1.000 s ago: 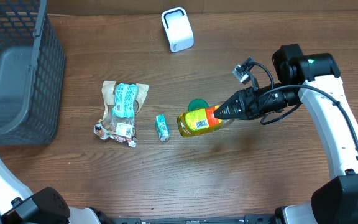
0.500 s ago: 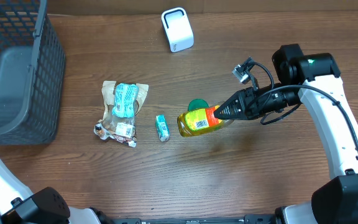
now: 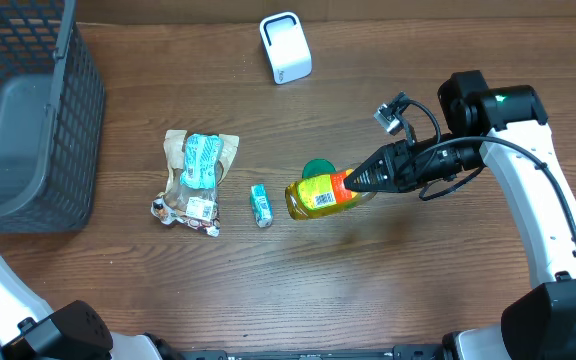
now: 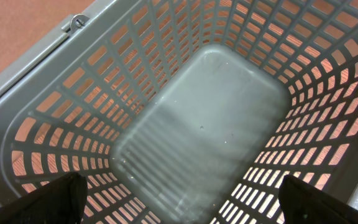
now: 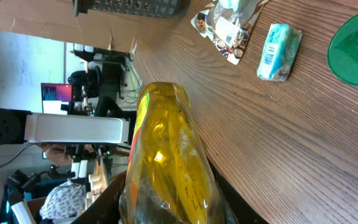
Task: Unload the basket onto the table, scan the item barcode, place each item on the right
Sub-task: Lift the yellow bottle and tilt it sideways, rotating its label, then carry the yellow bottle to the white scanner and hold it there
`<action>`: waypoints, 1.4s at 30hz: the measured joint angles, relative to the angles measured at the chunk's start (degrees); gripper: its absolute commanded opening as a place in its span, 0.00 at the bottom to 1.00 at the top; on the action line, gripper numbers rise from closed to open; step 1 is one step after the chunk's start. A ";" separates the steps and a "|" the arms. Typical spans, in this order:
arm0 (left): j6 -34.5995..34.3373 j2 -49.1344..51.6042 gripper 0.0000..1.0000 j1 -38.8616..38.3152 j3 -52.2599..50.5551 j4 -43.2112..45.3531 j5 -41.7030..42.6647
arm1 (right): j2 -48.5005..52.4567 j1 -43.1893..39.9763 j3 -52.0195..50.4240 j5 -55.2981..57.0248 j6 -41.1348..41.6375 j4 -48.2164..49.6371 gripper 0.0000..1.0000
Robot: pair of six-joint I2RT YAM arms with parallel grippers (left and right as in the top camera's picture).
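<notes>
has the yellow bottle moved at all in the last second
No. The yellow bottle keeps the same spot beside the green disc, with the same gap to the teal packet.

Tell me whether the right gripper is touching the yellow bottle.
Touching. The right wrist view shows the yellow bottle clamped in the right gripper, with no gap on either side.

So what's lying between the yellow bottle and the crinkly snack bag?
A small teal packet lies between the yellow bottle and the snack bag, touching neither. The overhead view shows it best.
</notes>
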 measured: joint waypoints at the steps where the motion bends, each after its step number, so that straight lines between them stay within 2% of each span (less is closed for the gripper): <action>1: 0.00 0.00 1.00 0.00 0.00 0.00 0.00 | 0.00 0.00 0.00 0.00 0.00 0.00 0.17; 13: 0.00 0.00 0.99 0.00 0.00 0.00 0.00 | 0.00 0.00 0.00 0.00 -0.02 1.14 0.17; 26: 0.00 0.00 1.00 0.00 0.00 0.00 0.02 | 0.00 0.00 -0.04 0.92 1.46 7.85 0.16; 42: 0.00 0.00 1.00 0.00 0.00 0.00 0.00 | 0.00 0.00 -0.31 23.93 28.35 26.62 0.15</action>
